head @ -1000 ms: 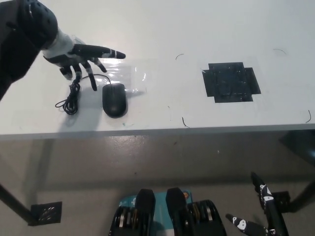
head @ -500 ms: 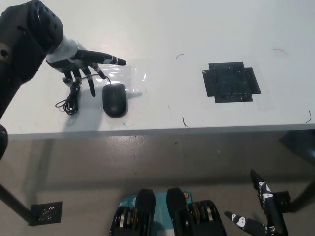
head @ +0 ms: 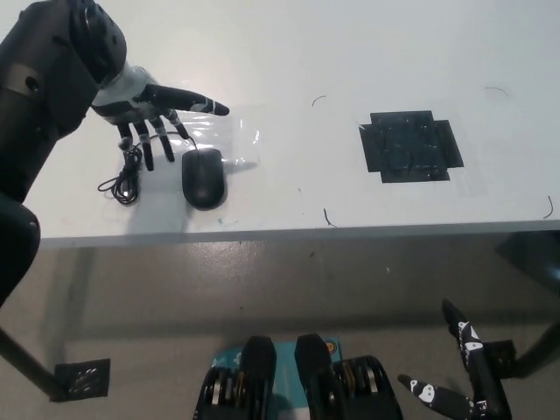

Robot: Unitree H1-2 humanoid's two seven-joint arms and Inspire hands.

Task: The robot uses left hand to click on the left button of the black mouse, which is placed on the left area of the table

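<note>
Left hand: I see it held over the white table, fingers spread, grasping nothing, fingertips pointing down just beside the mouse | black mouse: on the table's left area near the front edge, cable coiled beside it | right hand: resting low at bottom right, fingers apart, empty | black tape patch: well apart to the right.

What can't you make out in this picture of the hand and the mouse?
Head view only:
- Whether the left hand touches the mouse: the steep downward angle hides any gap between them.
- The mouse's button split and wheel: too small and dark.
- Where the cable ends: it lies bunched, partly under the fingers.
- The right hand: cut off by the bottom edge, below the table.
</note>
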